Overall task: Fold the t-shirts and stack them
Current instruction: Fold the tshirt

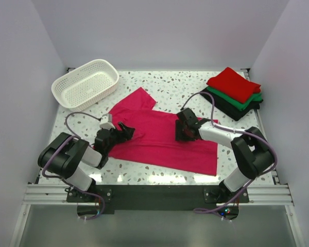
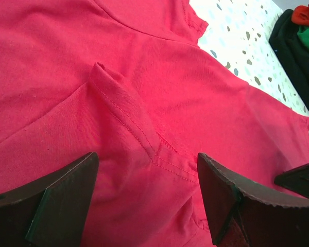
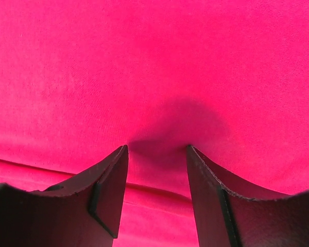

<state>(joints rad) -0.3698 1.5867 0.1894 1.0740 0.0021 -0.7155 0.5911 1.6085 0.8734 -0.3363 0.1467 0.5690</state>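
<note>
While both arms reach over the table (image 1: 170,85), the magenta-pink t-shirt (image 1: 159,141) lies spread across its middle, one sleeve (image 1: 139,99) pointing towards the far left. The left gripper (image 1: 126,129) is low over the shirt's left part with its jaws set wide apart and nothing between them. Its wrist view shows a stitched hem fold (image 2: 124,116) of the cloth running diagonally towards the gap between the two dark fingers (image 2: 67,190). The right gripper (image 1: 183,133) meets the shirt nearer its right part, its jaws at a middling gap. Its fingertips (image 3: 118,159) press on the fabric, and the cloth between them is dented and shadowed rather than pinched. At the far right corner, well apart from the handled shirt, stands a stack of folded garments: a black t-shirt (image 1: 230,108) at the bottom, a green t-shirt (image 1: 243,102) on it and a red t-shirt (image 1: 234,82) on top. A white lattice basket (image 1: 62,95) sits at the far left corner, near the sleeve but not touching it
</note>
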